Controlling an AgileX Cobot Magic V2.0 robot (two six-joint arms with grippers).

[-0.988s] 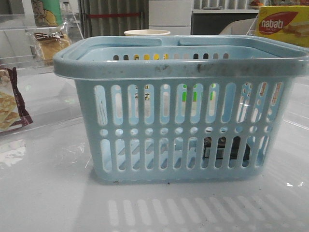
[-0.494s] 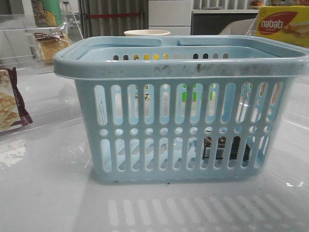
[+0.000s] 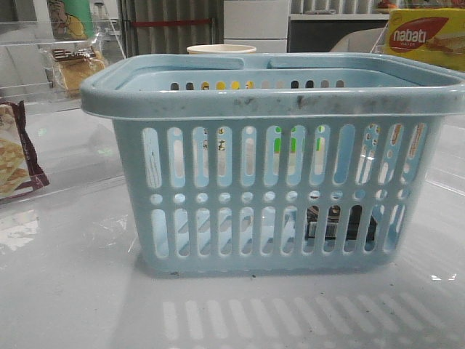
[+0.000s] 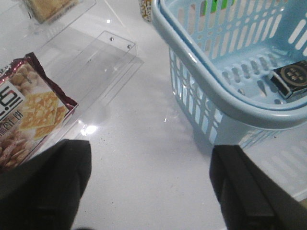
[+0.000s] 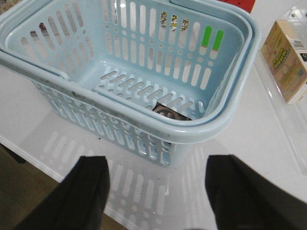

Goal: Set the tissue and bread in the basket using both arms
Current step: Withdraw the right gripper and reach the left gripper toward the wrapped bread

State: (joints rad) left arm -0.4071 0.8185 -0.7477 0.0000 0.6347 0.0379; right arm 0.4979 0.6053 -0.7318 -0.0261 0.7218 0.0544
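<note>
- Front view: the light-blue basket [image 3: 272, 163] stands on the white table [image 3: 73, 291] and fills most of the picture. Through its lower slots the dark tissue pack [image 3: 338, 222] shows, lying on the basket floor toward the right end.
- Front view: the bread [image 3: 75, 65], in a clear bag, sits far back on the left, well apart from the basket. A maroon-edged cracker packet [image 3: 14, 156] lies at the left edge, and a yellow box [image 3: 425, 36] stands at the upper right. Neither arm shows here.
- Left wrist view: the left gripper [image 4: 148, 187] hangs over bare table with its jaws spread wide and nothing between them. The basket's corner is just beside one finger [image 4: 249, 191]; the tissue [image 4: 292, 76] lies flat inside. The cracker packet [image 4: 29, 112] rests on a clear tray [image 4: 96, 62].
- Right wrist view: the right gripper [image 5: 156, 191] is likewise wide apart and empty, above the table just outside the basket [image 5: 211, 127]. The tissue [image 5: 170, 112] peeks out on the floor behind the near rim. A tan carton [image 5: 288, 60] lies beside the basket.
</note>
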